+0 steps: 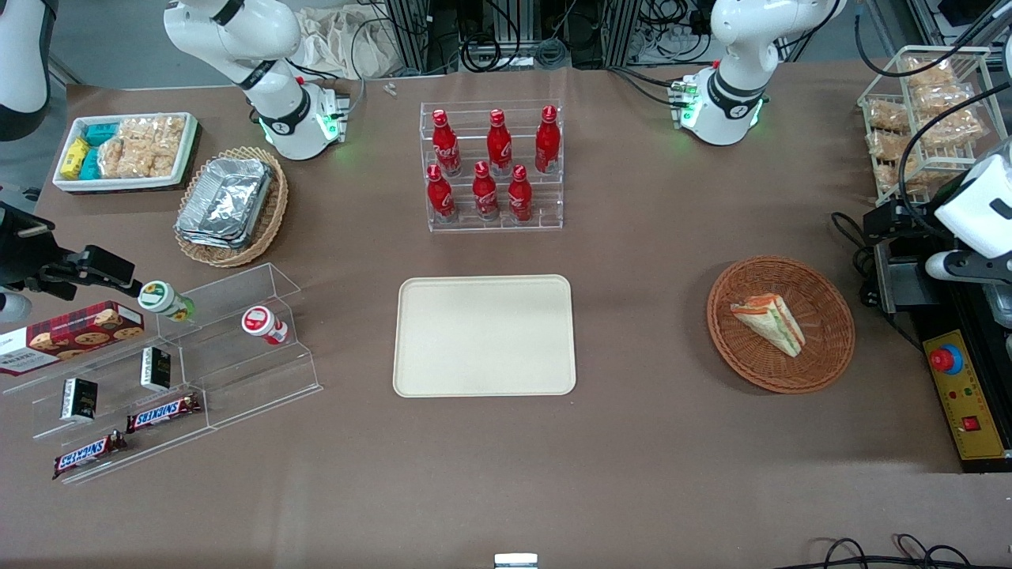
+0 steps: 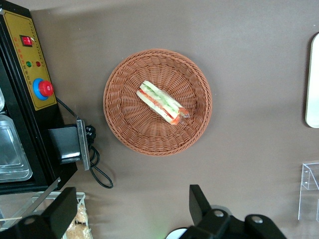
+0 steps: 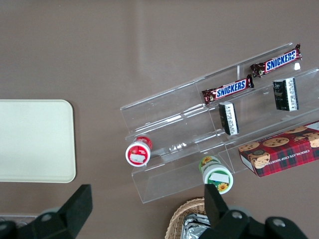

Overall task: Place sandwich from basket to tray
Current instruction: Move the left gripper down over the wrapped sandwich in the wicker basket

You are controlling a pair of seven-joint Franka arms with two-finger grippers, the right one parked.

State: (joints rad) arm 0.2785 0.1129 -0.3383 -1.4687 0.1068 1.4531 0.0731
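Toward the parked arm's end of the table stands a clear stepped display shelf (image 1: 170,371) holding Snickers bars (image 1: 162,412), a red cookie box (image 1: 71,336) and two small capped cups (image 1: 265,325). Farther from the camera there, a tan wicker basket (image 1: 269,217) holds foil containers (image 1: 224,201). At the middle of the brown table, a clear rack of red soda bottles (image 1: 492,166) stands farther from the camera than the tray (image 1: 484,335), whose cream surface is bare. Toward the working arm's end sits the basket (image 1: 822,300), well apart from the tray, with the sandwich (image 1: 769,322) lying on its side inside it, filling layers showing. The gripper (image 2: 130,209) hangs above the table beside the basket, close to a black and yellow control box (image 1: 966,395); in the wrist view its two fingers (image 2: 199,201) stand wide apart with nothing between them, though their tips are probably only partly in view.
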